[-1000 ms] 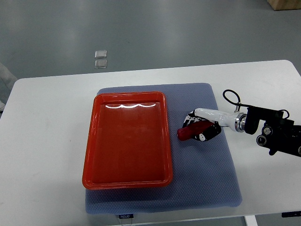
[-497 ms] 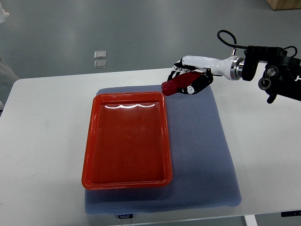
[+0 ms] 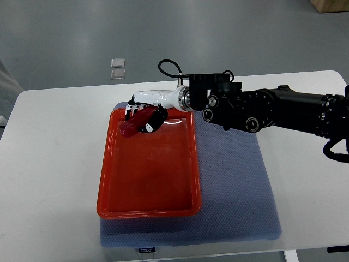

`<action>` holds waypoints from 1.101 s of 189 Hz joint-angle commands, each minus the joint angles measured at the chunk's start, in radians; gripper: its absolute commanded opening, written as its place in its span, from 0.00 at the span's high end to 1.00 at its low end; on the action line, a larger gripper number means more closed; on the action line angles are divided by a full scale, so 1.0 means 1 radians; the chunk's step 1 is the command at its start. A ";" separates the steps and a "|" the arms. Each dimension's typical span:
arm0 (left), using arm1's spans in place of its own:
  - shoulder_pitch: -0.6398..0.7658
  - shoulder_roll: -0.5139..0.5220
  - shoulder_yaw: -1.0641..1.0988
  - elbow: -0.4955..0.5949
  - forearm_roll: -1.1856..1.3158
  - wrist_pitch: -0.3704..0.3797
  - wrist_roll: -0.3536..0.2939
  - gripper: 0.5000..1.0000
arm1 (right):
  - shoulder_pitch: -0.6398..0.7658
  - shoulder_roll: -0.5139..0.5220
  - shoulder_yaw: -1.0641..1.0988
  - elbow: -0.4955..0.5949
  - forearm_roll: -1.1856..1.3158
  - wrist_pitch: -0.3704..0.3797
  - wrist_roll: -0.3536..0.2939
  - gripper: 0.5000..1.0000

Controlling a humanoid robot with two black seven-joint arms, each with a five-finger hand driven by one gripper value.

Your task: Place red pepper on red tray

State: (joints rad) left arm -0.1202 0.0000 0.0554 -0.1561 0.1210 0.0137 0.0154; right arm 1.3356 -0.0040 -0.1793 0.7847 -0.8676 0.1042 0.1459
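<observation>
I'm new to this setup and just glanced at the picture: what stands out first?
The big red tray on the blue mat in the middle of the white table catches the eye first. Over its far end, the right hand holds the red pepper, its bulky black arm reaching in from the right.

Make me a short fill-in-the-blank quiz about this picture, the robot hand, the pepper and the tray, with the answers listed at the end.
1. The right hand is shut on a ____ pepper.
2. The pepper is held above the far end of the red ____, whose rim faces the table's left side.
3. The tray sits on a ____ mat on the white table.
4. The working arm comes in from the picture's ____ edge.

Missing words: red; tray; blue; right
</observation>
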 commanded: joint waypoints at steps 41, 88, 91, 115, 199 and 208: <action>0.007 0.000 0.000 0.001 0.000 0.000 0.000 0.00 | -0.145 0.004 0.000 -0.070 -0.018 -0.018 0.004 1.00; 0.007 0.000 0.001 0.000 0.000 0.000 0.000 0.00 | -0.197 0.004 0.008 -0.042 -0.018 -0.041 0.017 1.00; 0.007 0.000 0.001 0.001 0.000 0.000 0.000 0.00 | -0.199 0.004 0.008 -0.042 -0.018 -0.041 0.018 1.00; 0.007 0.000 0.001 0.001 0.000 0.000 0.000 0.00 | -0.204 0.004 0.009 -0.039 -0.018 -0.049 0.026 1.00; 0.007 0.000 0.001 0.001 0.000 0.000 0.000 0.00 | -0.200 0.004 0.035 -0.042 -0.001 -0.072 0.032 0.33; 0.007 0.000 0.001 0.001 0.000 0.000 0.000 0.00 | -0.193 0.004 0.064 -0.045 0.001 -0.067 0.032 0.24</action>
State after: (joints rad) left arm -0.1135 0.0000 0.0568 -0.1552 0.1213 0.0140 0.0154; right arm 1.1346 0.0002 -0.1493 0.7425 -0.8685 0.0314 0.1789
